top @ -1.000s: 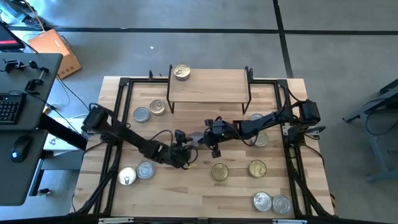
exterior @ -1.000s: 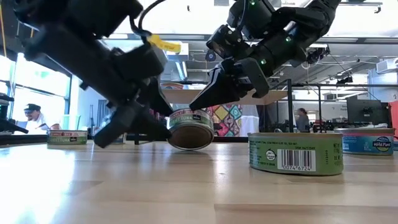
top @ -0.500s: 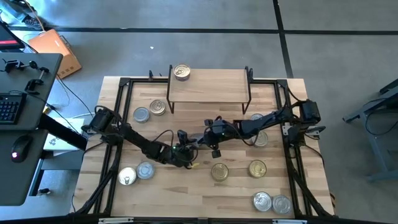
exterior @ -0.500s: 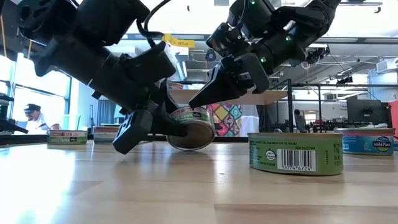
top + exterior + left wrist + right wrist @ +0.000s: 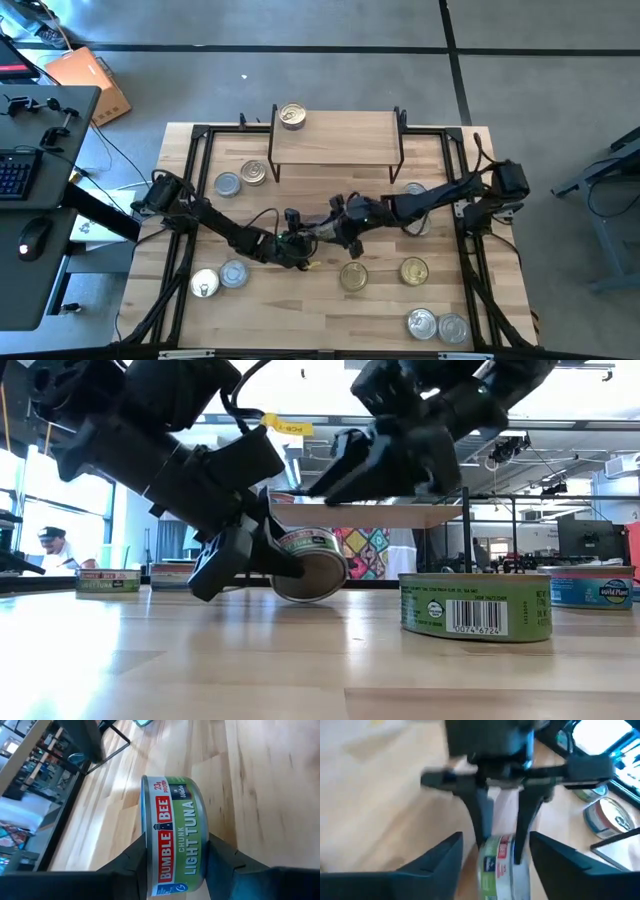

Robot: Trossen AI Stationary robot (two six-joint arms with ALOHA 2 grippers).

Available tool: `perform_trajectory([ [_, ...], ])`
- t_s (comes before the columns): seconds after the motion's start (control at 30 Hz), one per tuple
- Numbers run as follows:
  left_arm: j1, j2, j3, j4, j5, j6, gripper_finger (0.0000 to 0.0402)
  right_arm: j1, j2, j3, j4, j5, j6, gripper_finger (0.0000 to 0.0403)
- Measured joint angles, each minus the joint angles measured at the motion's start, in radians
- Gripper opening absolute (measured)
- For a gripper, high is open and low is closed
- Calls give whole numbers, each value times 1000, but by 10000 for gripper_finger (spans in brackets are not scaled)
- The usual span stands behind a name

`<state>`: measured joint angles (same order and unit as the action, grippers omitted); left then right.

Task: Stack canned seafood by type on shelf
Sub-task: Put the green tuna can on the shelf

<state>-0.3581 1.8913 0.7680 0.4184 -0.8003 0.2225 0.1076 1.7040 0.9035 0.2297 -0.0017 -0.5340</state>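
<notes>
A green-labelled tuna can (image 5: 177, 835) stands on edge near the table's middle, with my left gripper (image 5: 175, 862) shut on it; the low view shows the same can (image 5: 312, 565). My right gripper (image 5: 335, 470) hangs open just above and to the right of it, touching nothing; its fingers (image 5: 445, 852) stand wide apart. The shelf (image 5: 335, 140) stands at the far middle with one gold-lidded can (image 5: 291, 116) on its left end. More cans lie flat around the table. My left gripper pinches the can between its two fingers (image 5: 131, 862), one on each flat end (image 5: 147, 845), with the label band showing between them. The fingers come from the table's left, slanting down. The can is tilted on edge, its lower rim (image 5: 298, 598) down at the tabletop.
Cans lie at the far left (image 5: 240, 178), near left (image 5: 220, 278), near middle (image 5: 353, 276) (image 5: 414, 270), near right (image 5: 437, 325) and under the right arm (image 5: 416, 205). In the low view a barcoded can (image 5: 475, 605) stands close by on the right. Black frame rails run along both table sides.
My left gripper has shut on the can's flat ends and rolled a little. My right gripper has opened, rolled and risen clear of the can. The can has stayed tilted on edge in about the same place.
</notes>
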Motion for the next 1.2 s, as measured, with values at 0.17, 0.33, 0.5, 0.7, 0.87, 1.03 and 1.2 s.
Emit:
perform_trajectory([
  [0.17,13,-13,1,-1,37,-20,118,38,48,0,7,173,-25,247],
  [0.33,19,-15,1,2,45,-12,118,44,101,0,21,239,-27,247],
  [0.5,18,-15,1,7,42,-20,143,44,116,-1,28,238,-24,221],
  [0.7,16,-14,0,40,38,0,196,41,116,-1,29,236,11,122],
  [0.87,-29,-45,0,-7,-14,40,210,42,116,-1,22,252,56,116],
  [1.03,-119,-153,0,-197,-148,-39,212,63,105,-1,-7,286,105,116],
  [1.2,-206,-272,0,-407,-262,-219,213,105,20,-3,-29,318,104,116],
])
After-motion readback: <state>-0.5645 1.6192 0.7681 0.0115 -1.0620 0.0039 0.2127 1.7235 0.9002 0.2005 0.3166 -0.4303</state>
